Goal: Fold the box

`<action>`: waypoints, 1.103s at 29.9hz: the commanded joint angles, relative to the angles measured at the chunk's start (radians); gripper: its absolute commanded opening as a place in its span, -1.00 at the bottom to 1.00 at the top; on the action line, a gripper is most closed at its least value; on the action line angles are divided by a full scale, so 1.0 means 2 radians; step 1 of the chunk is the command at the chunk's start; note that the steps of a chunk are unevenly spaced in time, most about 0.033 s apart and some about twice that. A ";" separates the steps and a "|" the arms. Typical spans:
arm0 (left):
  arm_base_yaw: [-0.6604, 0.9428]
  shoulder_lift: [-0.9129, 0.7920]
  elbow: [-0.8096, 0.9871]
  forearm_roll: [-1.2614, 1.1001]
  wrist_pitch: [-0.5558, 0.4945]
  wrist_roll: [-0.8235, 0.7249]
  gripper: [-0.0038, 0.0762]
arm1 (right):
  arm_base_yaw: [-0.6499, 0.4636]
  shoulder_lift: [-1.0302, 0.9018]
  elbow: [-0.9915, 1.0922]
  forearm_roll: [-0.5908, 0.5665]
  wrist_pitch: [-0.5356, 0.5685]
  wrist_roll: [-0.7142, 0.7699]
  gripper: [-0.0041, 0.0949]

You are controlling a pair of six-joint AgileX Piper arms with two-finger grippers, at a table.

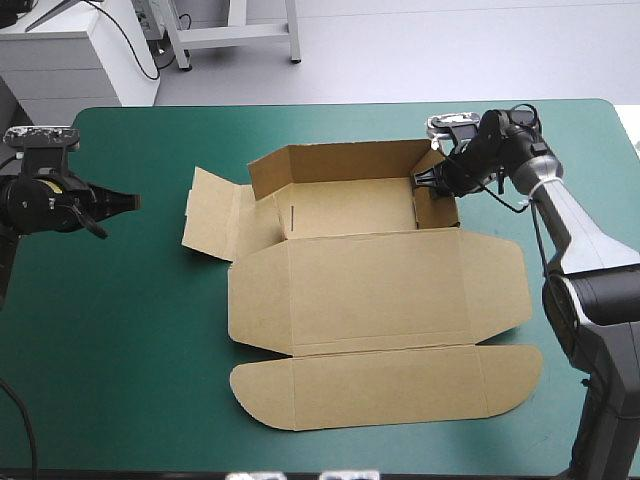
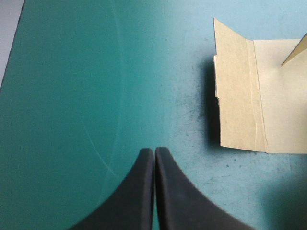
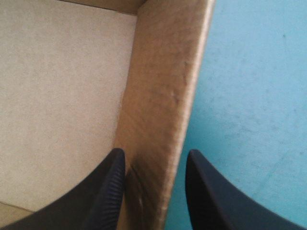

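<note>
Brown box (image 1: 380, 290) runs wide; the right gripper (image 1: 428, 180) (fingers parted) straddles its wall (image 1: 437, 205), upper right. Far left, the left gripper (image 1: 135, 202) sits clenched, empty.

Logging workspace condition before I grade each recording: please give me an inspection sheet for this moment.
Surface: teal-green cover, faintly scuffed near the box's left flap.
Job's things: box, partly folded; far wall and right wall raised, left flap and lid flat.
Clutter: nothing seen.
Grippers: left gripper shut, over bare cover left of the box; right gripper open, astride the right wall.
Cables: a black one hangs by the white cabinet, upper left.
Surroundings: white cabinet and metal frame beyond the table.
</note>
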 commanded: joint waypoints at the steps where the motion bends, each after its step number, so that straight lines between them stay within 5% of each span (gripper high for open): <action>1: 0.001 -0.014 -0.014 -0.015 -0.021 -0.001 -0.92 | -0.004 -0.015 -0.015 0.003 -0.001 -0.002 -0.34; 8: 0.001 -0.014 -0.014 -0.013 -0.011 -0.001 -0.92 | -0.004 -0.006 -0.014 0.011 0.029 -0.002 -0.96; 21: 0.002 -0.013 -0.014 -0.012 0.006 -0.008 -0.92 | -0.004 -0.046 -0.015 0.038 0.043 0.014 -0.95; 33: 0.129 -0.004 -0.013 -0.082 0.036 -0.028 -0.92 | -0.025 -0.131 -0.014 0.082 0.067 0.007 -0.96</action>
